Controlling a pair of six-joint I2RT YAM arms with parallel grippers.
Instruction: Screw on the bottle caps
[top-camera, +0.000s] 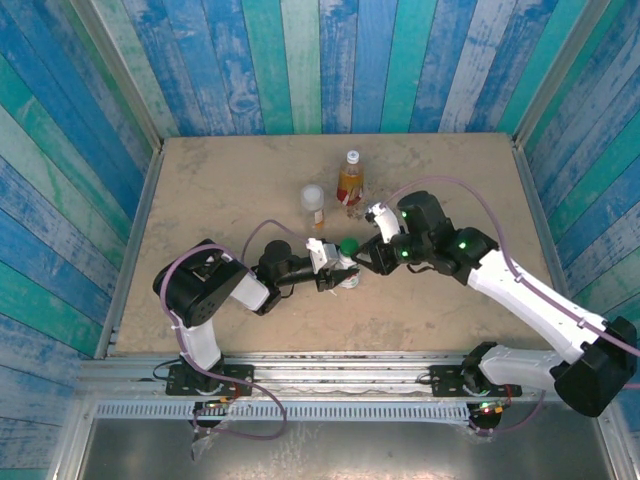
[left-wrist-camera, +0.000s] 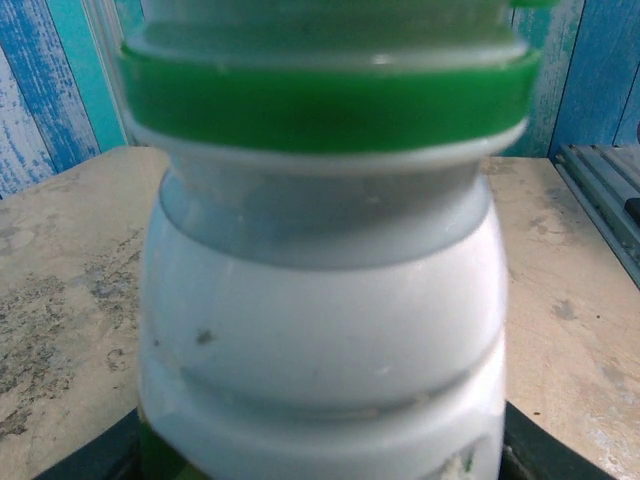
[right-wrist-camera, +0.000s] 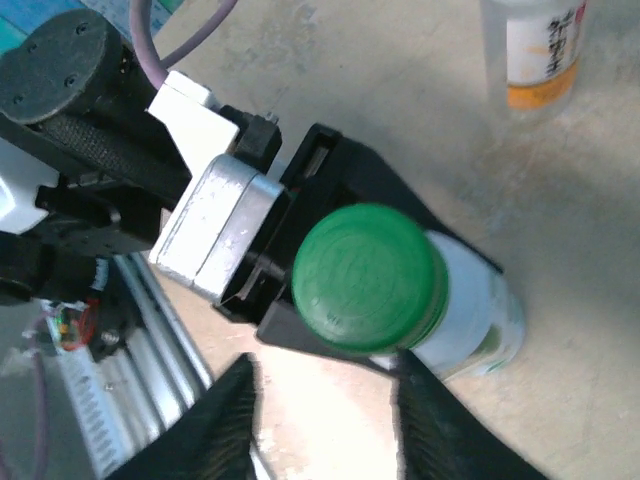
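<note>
**Grippers.** The left gripper (top-camera: 340, 272) is clamping the white bottle (right-wrist-camera: 475, 315) high on its body. Its dark fingers (right-wrist-camera: 375, 185) are pressing in from both sides. The right gripper (right-wrist-camera: 325, 385) is hovering just over the green cap (right-wrist-camera: 368, 275), jaws apart, gripping nothing.

**Task item.** The green cap is sitting on the white bottle's mouth, near the table's middle, between the two arms. In the left wrist view the cap's rim is lying level above the neck ring. Whether it is threaded fully home, I cannot tell.

**Risks, my judgement.**
- The bottle's shoulder is smooth and rounded, so a hard twist on the cap may turn the bottle inside the left jaws rather than tightening the thread.
- If the right jaws close off-centre, they may tilt the cap and cross-thread it, or lever the bottle out of the clamp.
- Both sets of fingers are working very near each other, so a low approach risks finger striking finger.

**Room.** Just beyond the grippers the clear bottle (top-camera: 315, 203) and the amber bottle (top-camera: 350, 180) are standing near each other, close to the right wrist. A wide wrist swing could topple either. The table (top-camera: 200, 190) is lying bare to the left and far right, with the plank walls (top-camera: 300, 60) well apart from the work. The safest withdrawal is looking upward or back toward the near edge.
</note>
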